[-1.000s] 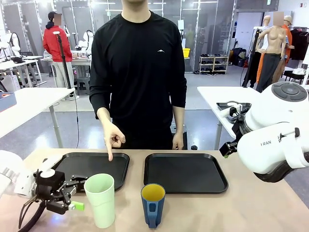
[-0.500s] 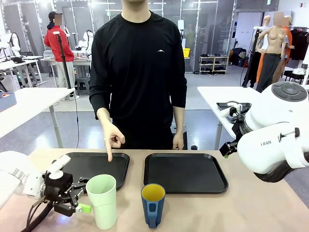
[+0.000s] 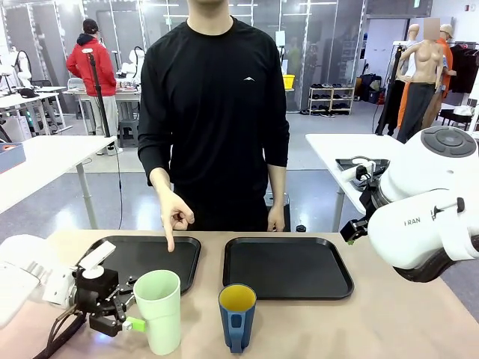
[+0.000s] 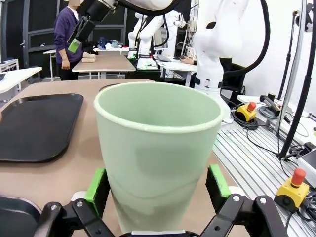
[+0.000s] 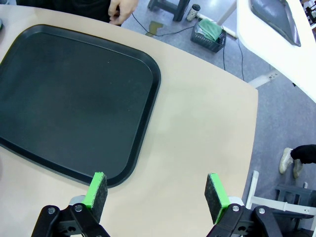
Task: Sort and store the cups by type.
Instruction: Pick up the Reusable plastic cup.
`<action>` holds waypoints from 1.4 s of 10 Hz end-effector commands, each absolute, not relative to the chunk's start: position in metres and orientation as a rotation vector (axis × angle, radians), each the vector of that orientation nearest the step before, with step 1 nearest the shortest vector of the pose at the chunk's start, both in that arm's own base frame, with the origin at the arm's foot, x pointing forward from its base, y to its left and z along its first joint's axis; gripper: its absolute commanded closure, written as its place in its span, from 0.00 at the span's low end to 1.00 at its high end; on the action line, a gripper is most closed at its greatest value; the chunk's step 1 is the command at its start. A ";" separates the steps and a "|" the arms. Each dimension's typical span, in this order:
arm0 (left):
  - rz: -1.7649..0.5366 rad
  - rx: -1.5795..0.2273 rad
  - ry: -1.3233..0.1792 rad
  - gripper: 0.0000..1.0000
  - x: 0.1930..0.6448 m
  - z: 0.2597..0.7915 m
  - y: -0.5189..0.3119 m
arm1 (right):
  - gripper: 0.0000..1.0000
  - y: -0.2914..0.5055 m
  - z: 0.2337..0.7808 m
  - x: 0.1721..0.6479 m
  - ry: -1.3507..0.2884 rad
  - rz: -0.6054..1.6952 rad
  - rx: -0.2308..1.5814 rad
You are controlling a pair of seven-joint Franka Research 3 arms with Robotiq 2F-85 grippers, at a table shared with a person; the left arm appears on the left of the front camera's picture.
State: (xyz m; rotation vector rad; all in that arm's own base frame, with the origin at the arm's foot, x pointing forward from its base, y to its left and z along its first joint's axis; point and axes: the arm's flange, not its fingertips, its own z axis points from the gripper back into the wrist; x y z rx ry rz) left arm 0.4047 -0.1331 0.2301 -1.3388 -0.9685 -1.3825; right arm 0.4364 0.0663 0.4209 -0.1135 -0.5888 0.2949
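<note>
The pale mint-green tumbler [image 3: 157,310] stands upright near the table's front edge, left of middle. My left gripper [image 3: 136,304] is open at its left side, level with the table, one finger before and one behind the tumbler. In the left wrist view the tumbler [image 4: 158,148] stands between the green pads [image 4: 96,185] of my left gripper [image 4: 157,183]. The dark blue mug [image 3: 237,318] with a yellow inside stands to the tumbler's right, untouched. My right gripper [image 5: 157,191] hangs open and empty high above the right tray's edge [image 5: 148,98].
Two black trays lie side by side across the table, the left tray [image 3: 112,258] and the right tray [image 3: 288,268]. The person stands at the far side, one hand [image 3: 174,217] pointing a finger down at the left tray. The bulky right arm [image 3: 423,213] hangs over the table's right end.
My left gripper has slid right along the table until its open fingers straddle the tumbler. The tumbler has shifted slightly right; the mug, the person's pointing hand and the right arm have not moved.
</note>
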 end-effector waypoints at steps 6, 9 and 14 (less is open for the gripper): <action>-1.425 -1.327 -0.970 0.00 0.409 0.216 -0.156 | 0.00 0.067 0.420 0.436 -0.589 0.300 -0.116; -1.437 -1.348 -0.956 0.00 0.411 0.217 -0.168 | 0.00 0.067 0.420 0.436 -0.589 0.300 -0.116; -1.408 -1.387 -0.959 0.24 0.413 0.213 -0.170 | 0.00 0.067 0.420 0.436 -0.589 0.300 -0.116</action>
